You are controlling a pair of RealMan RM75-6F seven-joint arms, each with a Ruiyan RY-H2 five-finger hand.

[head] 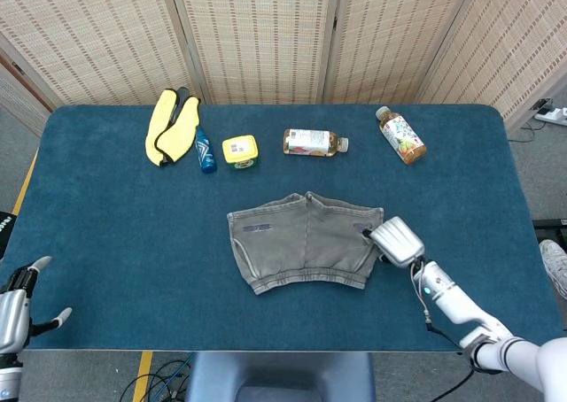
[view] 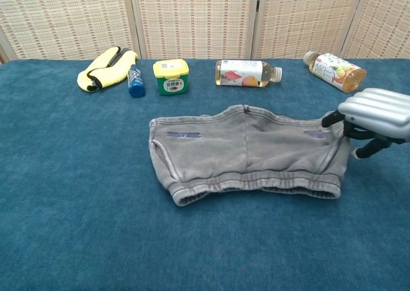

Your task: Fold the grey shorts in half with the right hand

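Observation:
The grey shorts lie flat on the blue table, waistband toward the front edge; in the chest view the shorts spread across the middle. My right hand grips their right edge, fingers curled over the hem by the small purple mark. The chest view shows the same right hand at the far right, thumb just outside the cloth edge. My left hand hangs off the front left corner of the table, fingers apart and holding nothing.
Along the back lie a yellow cloth, a small blue bottle, a yellow-lidded jar, a tea bottle on its side and a juice bottle. Screens stand behind the table.

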